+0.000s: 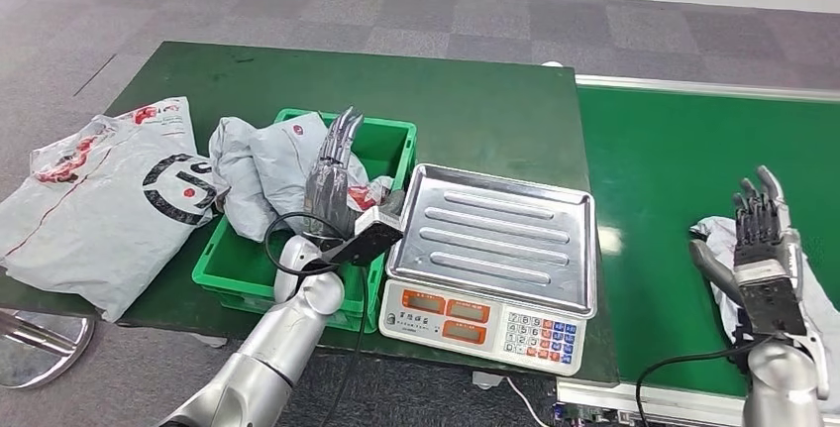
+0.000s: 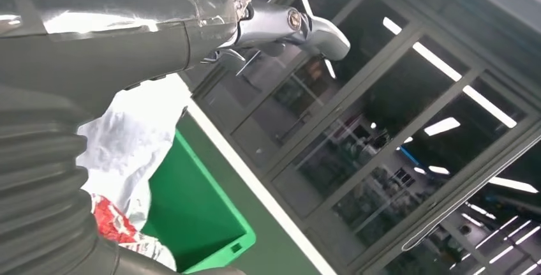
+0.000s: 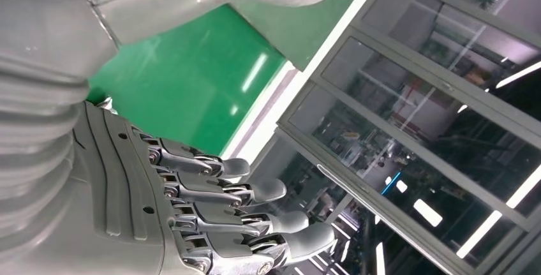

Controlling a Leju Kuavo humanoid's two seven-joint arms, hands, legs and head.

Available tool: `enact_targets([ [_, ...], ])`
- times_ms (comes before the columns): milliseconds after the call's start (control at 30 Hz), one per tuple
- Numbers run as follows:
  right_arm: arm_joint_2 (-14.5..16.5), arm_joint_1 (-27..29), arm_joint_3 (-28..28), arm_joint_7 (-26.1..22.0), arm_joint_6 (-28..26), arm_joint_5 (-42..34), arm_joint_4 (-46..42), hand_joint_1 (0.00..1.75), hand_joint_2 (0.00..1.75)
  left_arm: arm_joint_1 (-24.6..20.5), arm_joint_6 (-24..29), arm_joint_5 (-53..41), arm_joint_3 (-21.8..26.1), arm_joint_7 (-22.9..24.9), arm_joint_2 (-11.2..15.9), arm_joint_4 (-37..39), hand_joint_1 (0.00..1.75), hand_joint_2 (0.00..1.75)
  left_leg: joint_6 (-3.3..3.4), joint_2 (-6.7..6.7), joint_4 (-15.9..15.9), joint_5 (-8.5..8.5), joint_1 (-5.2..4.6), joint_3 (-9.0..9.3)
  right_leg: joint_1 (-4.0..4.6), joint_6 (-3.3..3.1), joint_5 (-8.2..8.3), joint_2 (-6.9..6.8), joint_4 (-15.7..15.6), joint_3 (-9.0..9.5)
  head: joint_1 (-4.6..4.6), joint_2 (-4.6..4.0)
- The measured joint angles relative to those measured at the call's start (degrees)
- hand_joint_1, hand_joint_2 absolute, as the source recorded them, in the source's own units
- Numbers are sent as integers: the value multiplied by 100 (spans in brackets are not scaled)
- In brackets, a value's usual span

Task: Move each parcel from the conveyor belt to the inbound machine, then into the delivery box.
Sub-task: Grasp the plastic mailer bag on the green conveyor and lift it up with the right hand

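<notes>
While scale tray bare (rim exposed), left robot hand spread.

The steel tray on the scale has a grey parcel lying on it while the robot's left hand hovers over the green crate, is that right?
Not quite. In the head view the scale's steel tray is bare; no parcel lies on it. Grey parcels sit in the green crate, where the left hand does hover, fingers extended.

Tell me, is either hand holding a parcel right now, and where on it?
Neither. The left hand is open above the green bin; the right hand is open over a grey parcel on the conveyor belt, not gripping it.
</notes>
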Motion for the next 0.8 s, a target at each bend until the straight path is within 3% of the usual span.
enact_targets([
  [200, 13, -29, 10, 18, 172, -67, 27, 0, 175, -58, -941, 280, -99, 424, -5, 218, 0, 175, 0, -4, 0, 0, 0, -3, 0, 0, 0, -1, 0, 1, 0, 0],
  [267, 46, -43, 31, 7, 158, -18, 75, 0, 175, -111, -850, 236, -206, 482, 2, 368, 0, 175, 0, -4, 0, 0, 0, -2, 0, 0, -1, -1, 0, 2, 0, 0],
  [367, 161, 2, 60, 2, 3, 74, 103, 0, 175, -113, -624, 736, -266, -15, 8, 373, 0, 175, 0, -5, -1, 0, 0, -2, 0, 0, -1, -1, 0, 3, 0, 0],
  [467, 233, 68, 61, 74, -191, 133, 52, 0, 175, -11, -1244, 1676, -270, -550, 40, 79, 0, 175, 0, -5, -1, 0, 1, -3, 1, 0, -2, -3, 0, 2, 0, 0],
  [567, 245, 77, 61, 121, -271, 149, 21, 0, 175, 71, -1685, 2027, -292, -595, 68, -171, 0, 175, 0, -4, -2, 0, 2, -3, 2, 0, -2, -2, 0, 1, 0, 0],
  [800, 249, 80, 61, 127, -287, 158, 2, 0, 175, 134, -1731, 2087, -356, -600, 109, -380, 0, 175, 0, -5, -1, 0, 1, -3, 1, 0, -1, -3, 0, 2, 0, 0],
])
